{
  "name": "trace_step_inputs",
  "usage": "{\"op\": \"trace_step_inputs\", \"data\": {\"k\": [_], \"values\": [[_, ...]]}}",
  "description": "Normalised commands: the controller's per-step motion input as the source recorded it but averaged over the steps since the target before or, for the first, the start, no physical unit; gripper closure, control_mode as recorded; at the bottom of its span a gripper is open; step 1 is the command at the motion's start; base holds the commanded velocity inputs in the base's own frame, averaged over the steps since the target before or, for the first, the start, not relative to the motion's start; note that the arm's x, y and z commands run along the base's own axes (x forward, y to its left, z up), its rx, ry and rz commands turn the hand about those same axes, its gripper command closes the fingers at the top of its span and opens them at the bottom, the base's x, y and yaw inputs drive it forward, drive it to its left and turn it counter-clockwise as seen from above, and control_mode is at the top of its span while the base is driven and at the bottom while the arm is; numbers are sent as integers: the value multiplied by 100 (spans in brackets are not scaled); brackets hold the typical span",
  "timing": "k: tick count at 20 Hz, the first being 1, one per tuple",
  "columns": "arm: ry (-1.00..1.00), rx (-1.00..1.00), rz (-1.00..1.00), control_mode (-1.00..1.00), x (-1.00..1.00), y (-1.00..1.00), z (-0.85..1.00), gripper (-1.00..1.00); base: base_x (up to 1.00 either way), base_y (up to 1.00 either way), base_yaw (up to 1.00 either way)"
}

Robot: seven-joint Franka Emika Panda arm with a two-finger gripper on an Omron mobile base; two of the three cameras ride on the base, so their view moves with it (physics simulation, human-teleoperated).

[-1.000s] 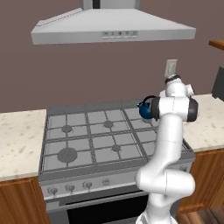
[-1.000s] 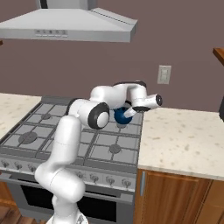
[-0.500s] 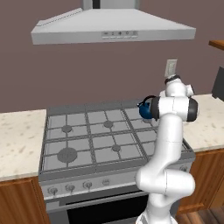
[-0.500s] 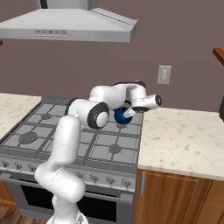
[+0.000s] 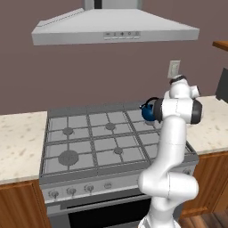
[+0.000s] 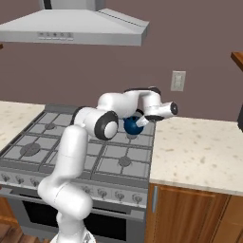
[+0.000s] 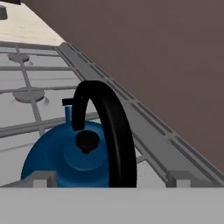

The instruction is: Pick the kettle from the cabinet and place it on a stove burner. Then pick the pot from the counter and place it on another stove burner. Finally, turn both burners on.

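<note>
Kettle [image 7: 65,159] standing on the stove's back right burner, gripper [image 7: 107,180] spread wide at its right side.

The fingers [image 7: 39,179] stand apart on either side of the black arched handle without pinching it. In the base views the blue kettle sits on the stove [image 5: 89,147] grate near the wall, just beside the beige counter [image 6: 199,152], partly hidden by the white arm.
</note>
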Motion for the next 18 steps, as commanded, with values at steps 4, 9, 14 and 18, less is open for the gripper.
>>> {"op": "trace_step_inputs", "data": {"k": [4, 9, 14, 18], "values": [[-8, -1, -3, -100, -19, -9, 24, -100, 0, 0, 0], [-10, -4, -4, -100, -57, -2, 36, -100, 0, 0, 0], [-11, -5, -3, -100, -83, 3, 52, -100, 0, 0, 0], [-10, -7, -8, -100, -83, 31, 59, -100, 0, 0, 0]]}}
